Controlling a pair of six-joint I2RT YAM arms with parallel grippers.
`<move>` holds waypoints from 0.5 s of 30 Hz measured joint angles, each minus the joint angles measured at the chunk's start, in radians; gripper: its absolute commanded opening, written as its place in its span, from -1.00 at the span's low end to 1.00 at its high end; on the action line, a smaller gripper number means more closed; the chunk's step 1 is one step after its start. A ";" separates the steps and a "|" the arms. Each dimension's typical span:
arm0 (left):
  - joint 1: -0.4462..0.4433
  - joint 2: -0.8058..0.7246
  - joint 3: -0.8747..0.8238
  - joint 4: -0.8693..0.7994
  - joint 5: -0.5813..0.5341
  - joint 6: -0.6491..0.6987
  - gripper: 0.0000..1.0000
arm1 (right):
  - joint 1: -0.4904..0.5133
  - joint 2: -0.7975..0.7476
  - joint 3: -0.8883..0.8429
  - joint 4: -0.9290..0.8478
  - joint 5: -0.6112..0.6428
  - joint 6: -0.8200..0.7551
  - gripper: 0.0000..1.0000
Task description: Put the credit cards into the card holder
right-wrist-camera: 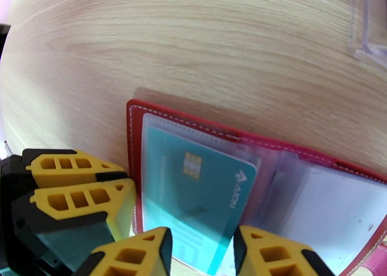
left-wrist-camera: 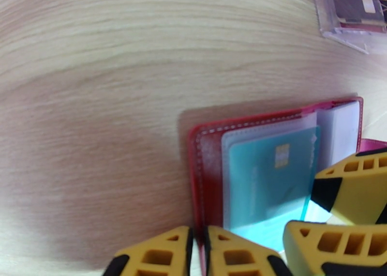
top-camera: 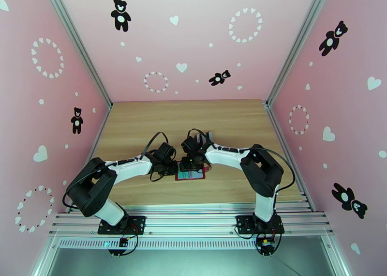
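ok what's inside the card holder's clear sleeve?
One teal card with a gold chip, seemingly partway into the sleeve of the card holder. Its near end leaves frame between the right gripper's fingers; anything beneath it is covered.

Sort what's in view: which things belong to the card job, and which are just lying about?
Job:
- teal card, partly in the card holder
- left gripper, pinching the holder's cover
- right gripper, on the teal card
- red card holder

Lying about:
- clear rack, holding the dark card
- table
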 measured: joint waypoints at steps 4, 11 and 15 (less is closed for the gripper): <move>-0.001 0.001 0.000 0.003 0.000 0.000 -0.63 | 0.003 0.000 0.000 0.000 0.000 0.000 -0.20; -0.003 0.001 0.000 0.006 -0.001 0.000 -0.63 | 0.003 0.000 0.000 -0.001 0.002 0.001 -0.20; -0.003 0.001 0.001 0.006 -0.001 0.000 -0.63 | 0.003 0.000 0.000 0.000 0.004 0.000 -0.19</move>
